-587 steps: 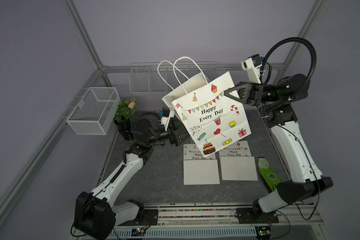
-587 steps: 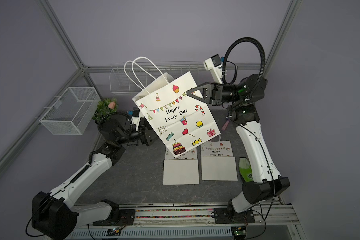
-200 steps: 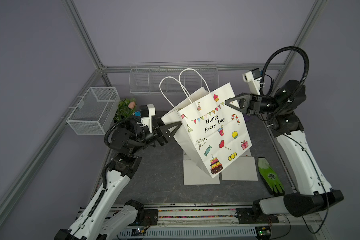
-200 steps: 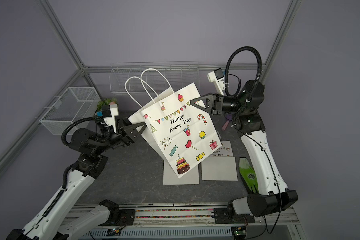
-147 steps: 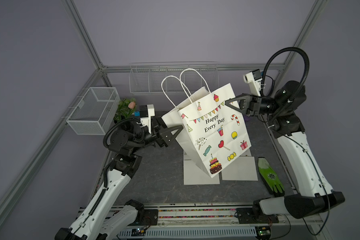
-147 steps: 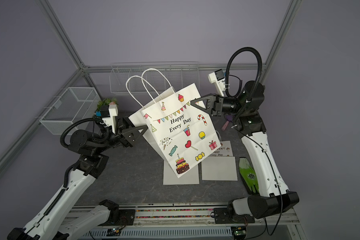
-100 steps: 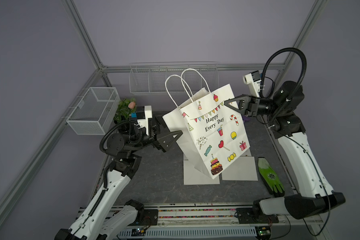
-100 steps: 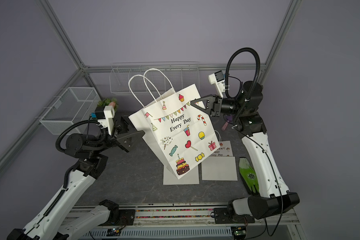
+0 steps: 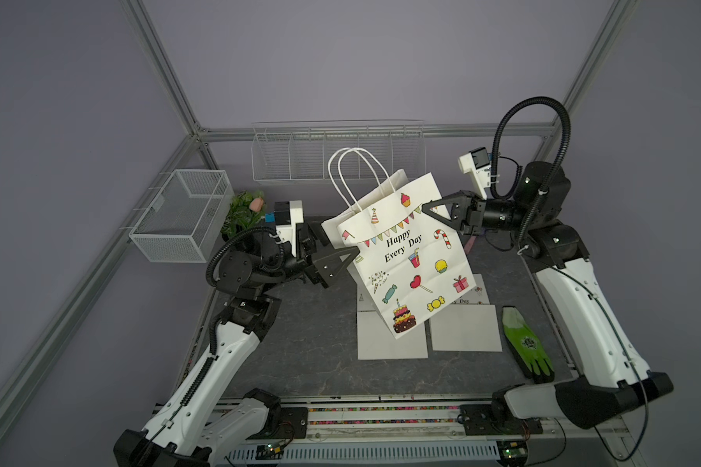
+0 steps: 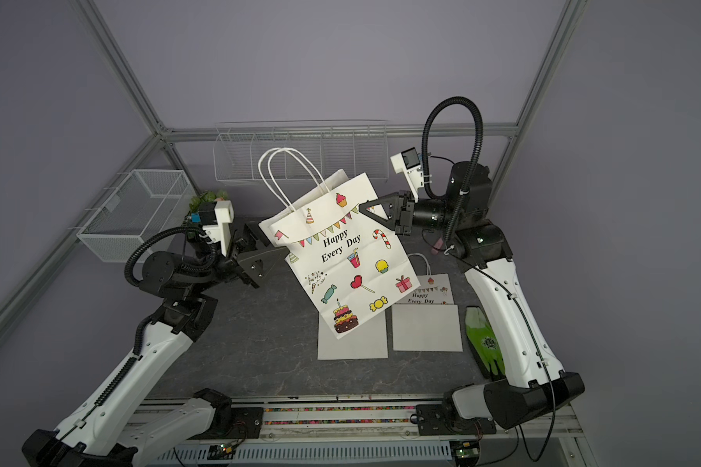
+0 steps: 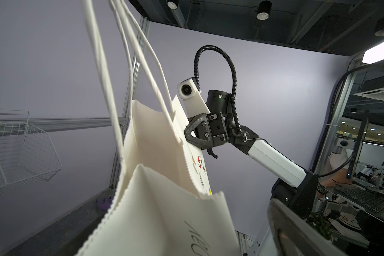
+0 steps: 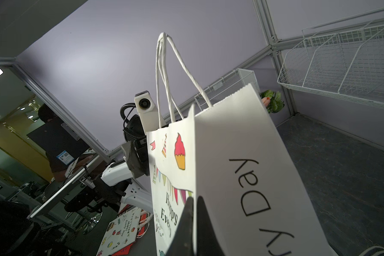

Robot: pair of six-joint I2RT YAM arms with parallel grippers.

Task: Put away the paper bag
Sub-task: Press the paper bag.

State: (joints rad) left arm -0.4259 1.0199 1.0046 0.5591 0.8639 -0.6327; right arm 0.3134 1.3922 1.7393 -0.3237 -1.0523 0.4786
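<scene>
Paper bag is hanging tilted above bench | right gripper is clamping its top corner | left gripper is gaping wide at opposite corner

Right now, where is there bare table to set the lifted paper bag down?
Bare table lies front-left, bordered by the left arm, the front rail and the two flat bags. Front-right is crowded: those bags, a green glove, the right arm. The paper bag, in the right claw, hangs above them.
</scene>
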